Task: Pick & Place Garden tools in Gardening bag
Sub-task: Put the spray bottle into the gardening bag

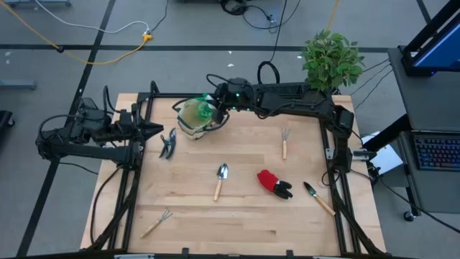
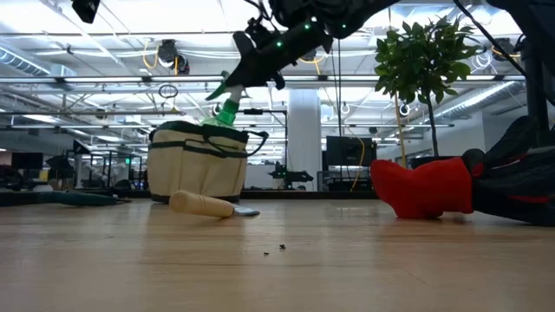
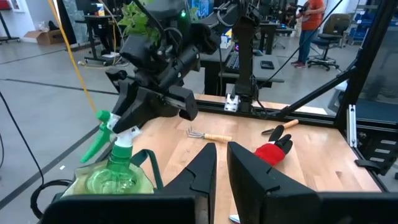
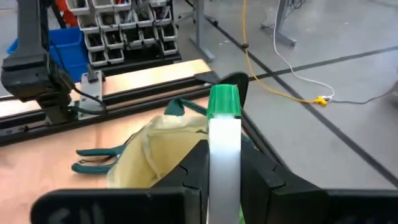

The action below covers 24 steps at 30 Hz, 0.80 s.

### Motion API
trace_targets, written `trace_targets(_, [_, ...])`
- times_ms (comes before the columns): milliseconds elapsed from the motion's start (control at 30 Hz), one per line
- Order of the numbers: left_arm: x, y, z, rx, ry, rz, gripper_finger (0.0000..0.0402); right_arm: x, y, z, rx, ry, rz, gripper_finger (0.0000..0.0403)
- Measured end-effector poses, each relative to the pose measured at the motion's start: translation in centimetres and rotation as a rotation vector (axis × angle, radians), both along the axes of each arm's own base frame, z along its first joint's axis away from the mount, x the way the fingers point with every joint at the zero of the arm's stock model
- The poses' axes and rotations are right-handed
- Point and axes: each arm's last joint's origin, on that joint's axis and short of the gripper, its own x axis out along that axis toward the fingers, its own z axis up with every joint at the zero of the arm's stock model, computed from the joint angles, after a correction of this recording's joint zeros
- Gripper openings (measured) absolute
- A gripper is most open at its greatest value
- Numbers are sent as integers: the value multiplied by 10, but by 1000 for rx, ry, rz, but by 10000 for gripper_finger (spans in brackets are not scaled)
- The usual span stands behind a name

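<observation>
The beige gardening bag (image 1: 191, 121) stands at the table's far left. A green spray bottle (image 3: 118, 167) hangs in its mouth, and my right gripper (image 1: 218, 103) is shut on the bottle's head. In the low view the green nozzle (image 2: 227, 109) shows just above the bag's rim (image 2: 198, 137). My left gripper (image 3: 221, 163) waits shut at the table's left edge and touches nothing. Dark pruning shears (image 1: 168, 144) lie flat near it. My right gripper pinches the spray bottle's white head (image 4: 224, 146) between its two fingers (image 4: 194, 167), just behind the green nozzle cap (image 4: 224, 101). The fingers come from the table's right, slanting slightly down. The bottle hangs below them nearly upright, its green body (image 3: 117, 177) inside the bag's mouth.
Flat on the table lie a silver trowel (image 1: 221, 180), red-black gloves (image 1: 274, 183), a small fork (image 1: 285, 142), a green-bladed trowel (image 1: 318, 198) and a rake (image 1: 156, 223). A potted plant (image 1: 332, 61) stands at the far right corner.
</observation>
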Motion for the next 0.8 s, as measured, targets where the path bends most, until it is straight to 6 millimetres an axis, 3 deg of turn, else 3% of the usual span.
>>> trace_targets(333, [0,0,0,-3,-1,-1,47,-2,-4,-1,-6,23,-25,45])
trace_targets(533, [0,0,0,-3,-2,-1,47,7,-7,-24,10,64,-20,45])
trace_targets(800, [0,0,0,-3,-2,-1,47,8,-8,-22,-5,52,-50,51])
